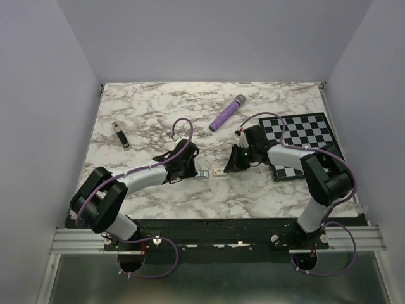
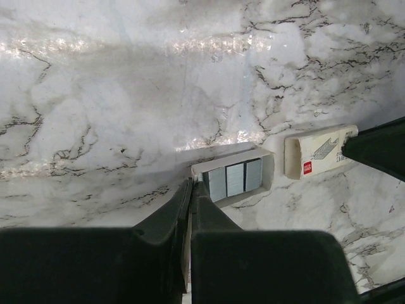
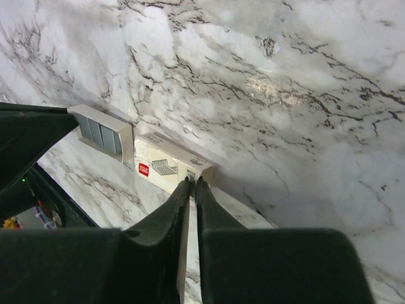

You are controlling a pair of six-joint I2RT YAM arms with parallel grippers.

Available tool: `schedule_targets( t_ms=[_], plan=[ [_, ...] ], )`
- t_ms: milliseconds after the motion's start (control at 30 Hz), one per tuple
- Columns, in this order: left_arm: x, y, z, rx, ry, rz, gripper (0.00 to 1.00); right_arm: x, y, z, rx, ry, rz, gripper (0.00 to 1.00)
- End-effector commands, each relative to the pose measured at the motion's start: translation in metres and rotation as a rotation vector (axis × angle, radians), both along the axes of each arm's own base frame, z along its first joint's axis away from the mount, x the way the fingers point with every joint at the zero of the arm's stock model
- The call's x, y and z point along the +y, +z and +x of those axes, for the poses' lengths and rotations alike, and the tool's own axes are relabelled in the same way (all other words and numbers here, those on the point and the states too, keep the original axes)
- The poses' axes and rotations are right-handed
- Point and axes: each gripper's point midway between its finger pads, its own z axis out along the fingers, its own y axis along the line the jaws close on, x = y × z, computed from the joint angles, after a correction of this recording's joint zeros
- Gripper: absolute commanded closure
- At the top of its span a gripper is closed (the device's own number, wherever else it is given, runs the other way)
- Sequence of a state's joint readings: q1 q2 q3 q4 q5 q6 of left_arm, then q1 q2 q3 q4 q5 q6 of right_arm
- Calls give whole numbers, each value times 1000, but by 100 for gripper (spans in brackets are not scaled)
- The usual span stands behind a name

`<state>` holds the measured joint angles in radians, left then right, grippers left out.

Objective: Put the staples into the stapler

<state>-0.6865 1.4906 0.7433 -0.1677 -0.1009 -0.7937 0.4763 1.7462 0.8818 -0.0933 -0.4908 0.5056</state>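
The staples lie mid-table in two parts: an open cream tray [image 2: 267, 170] showing grey staple strips [image 2: 234, 178], and its cream sleeve [image 2: 319, 151] with a red mark just to the right. My left gripper [image 2: 192, 184] is pinched on the tray's left wall. My right gripper [image 3: 193, 181] has its jaws almost together on the end flap of the sleeve [image 3: 168, 166]. In the top view the tray [image 1: 202, 173] and sleeve [image 1: 219, 171] sit end to end between the two grippers. The stapler [image 1: 120, 134] lies by itself at the far left, away from both arms.
A purple cylinder with a grey tip [image 1: 226, 113] lies behind the grippers. A black-and-white checkered board [image 1: 304, 142] covers the right side under the right arm. White walls enclose the marble table [image 1: 158, 101] on three sides.
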Motion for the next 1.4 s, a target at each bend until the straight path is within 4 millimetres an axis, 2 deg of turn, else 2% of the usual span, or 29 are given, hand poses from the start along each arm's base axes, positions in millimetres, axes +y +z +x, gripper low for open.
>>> schedule_targets(
  t_ms=[0, 33, 100, 133, 267, 300, 333, 400, 433, 500, 533, 600, 633, 667, 733, 767, 833, 867, 900, 933, 1000, 1033, 1100, 1133, 1200, 1233, 1267, 1333, 1367],
  plan=[
    [6, 13, 5, -40, 23, 3, 86, -9, 9, 7, -50, -4, -48, 81],
    [6, 14, 6, -44, 28, -1, 81, -10, 10, 7, -58, -2, -53, 74],
    [7, 16, 6, -52, 34, -1, 75, -10, 14, 8, -70, 1, -51, 67],
    [8, 16, 6, -51, 40, 2, 68, -11, 14, 8, -76, 2, -57, 62],
    [12, 19, 4, -56, 54, 6, 59, -14, 24, 10, -110, 1, -65, 50],
    [14, 20, 5, -59, 59, 10, 55, -14, 32, 10, -133, 4, -59, 47],
    [17, 23, 6, -71, 70, 17, 44, -15, 36, 11, -148, 2, -59, 42],
    [26, 32, 7, -87, 92, 31, 34, -16, 54, 12, -200, 2, -47, 34],
    [33, 37, 11, -103, 116, 42, 24, -18, 59, 13, -227, 4, -54, 25],
    [47, 48, 12, -117, 144, 58, 16, -22, 71, 14, -271, -1, -61, 17],
    [57, 55, 18, -129, 177, 62, 11, -26, 85, 16, -327, 0, -63, 9],
    [77, 65, 19, -137, 217, 100, 4, -31, 97, 16, -374, -4, -76, 2],
    [87, 73, 24, -147, 248, 105, 1, -36, 112, 19, -434, -17, -84, 0],
    [105, 77, 25, -140, 297, 130, 1, -39, 117, 19, -458, -25, -91, 0],
    [124, 89, 31, -150, 344, 147, 1, -48, 129, 22, -517, -51, -119, 0],
    [143, 93, 32, -139, 392, 170, 1, -53, 143, 22, -563, -67, -116, 0],
    [163, 110, 39, -162, 436, 195, 1, -64, 152, 25, -622, -101, -158, 0],
    [176, 111, 39, -152, 440, 236, 1, -70, 160, 24, -657, -118, -167, 0],
    [196, 115, 42, -154, 491, 269, 1, -75, 163, 26, -680, -137, -182, 0],
    [208, 125, 48, -171, 520, 280, 1, -84, 164, 29, -700, -172, -217, 0],
    [237, 125, 54, -148, 583, 329, 1, -94, 168, 30, -734, -222, -239, 0],
    [246, 133, 62, -160, 611, 339, 1, -100, 167, 32, -743, -253, -260, 0],
    [260, 124, 73, -123, 640, 369, 1, -105, 167, 31, -757, -275, -270, 0],
    [269, 131, 82, -130, 670, 372, 1, -107, 166, 32, -761, -284, -276, 0],
    [278, 118, 96, -87, 692, 399, 1, -108, 164, 31, -763, -288, -278, 0],
    [284, 124, 107, -98, 708, 395, 1, -108, 163, 31, -761, -288, -278, 0],
    [293, 110, 113, -52, 721, 410, 1, -109, 162, 31, -759, -287, -282, 0],
    [301, 111, 129, -43, 735, 417, 1, -108, 162, 31, -760, -285, -279, 0],
    [310, 95, 131, 10, 744, 437, 1, -109, 162, 31, -762, -288, -280, 0]
  ],
)
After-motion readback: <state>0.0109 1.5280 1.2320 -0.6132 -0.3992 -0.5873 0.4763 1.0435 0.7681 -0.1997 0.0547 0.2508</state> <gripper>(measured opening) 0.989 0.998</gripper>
